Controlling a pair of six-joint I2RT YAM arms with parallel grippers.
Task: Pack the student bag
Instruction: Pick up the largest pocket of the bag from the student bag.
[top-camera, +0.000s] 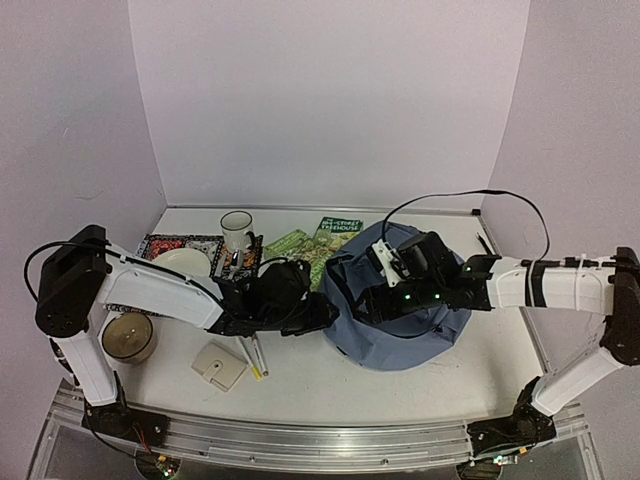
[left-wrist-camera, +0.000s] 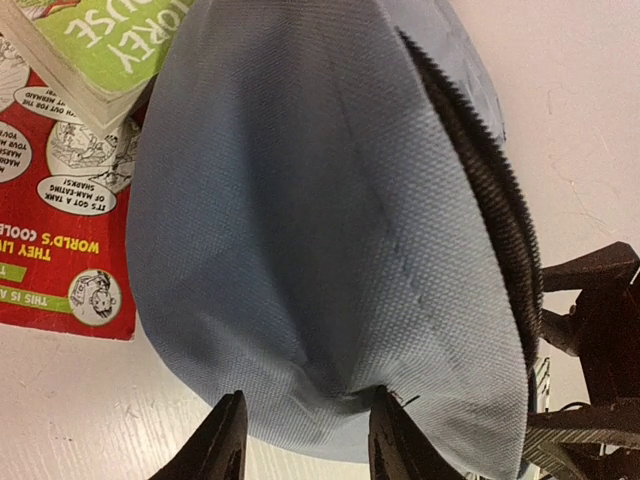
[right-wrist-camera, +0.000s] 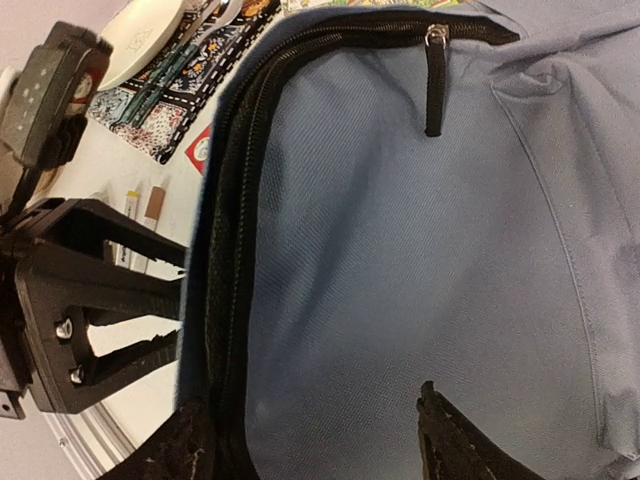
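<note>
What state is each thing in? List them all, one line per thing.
student bag: slumped on the table; cannot tell whether the zipper is open or shut.
left gripper: open, fingers straddling the bag's edge.
right gripper: open, over the bag by its zipper.
mug: upright.
green book: closed, lying flat.
plate: right way up on the placemat.

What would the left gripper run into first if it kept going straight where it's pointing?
The student bag. In the left wrist view the left gripper points at its blue-grey fabric, whose rounded edge sits between the parted fingers, so contact would probably come soon, though depth is unclear.
</note>
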